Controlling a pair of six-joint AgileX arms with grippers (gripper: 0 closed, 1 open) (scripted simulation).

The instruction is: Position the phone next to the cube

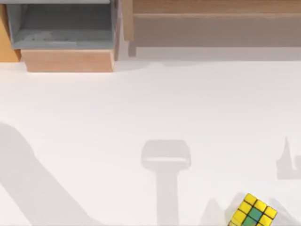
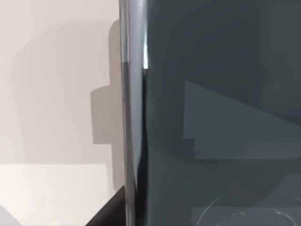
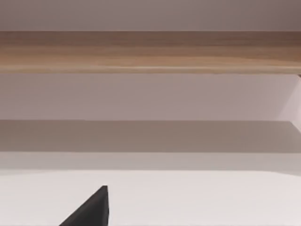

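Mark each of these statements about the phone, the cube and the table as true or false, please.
1. The cube sits near the bottom right of the top view. True.
2. The cube's upper face is mostly red. False: it is mostly yellow, with a few green squares.
3. The phone appears very close to the camera in the left wrist view. True.
4. The phone's face is white. False: it is dark slate-grey, with a lighter rim.
5. A grey open box stands at the top left of the table. True.
6. The phone lies flat beside the cube in the top view. False: the white surface around the cube is bare.
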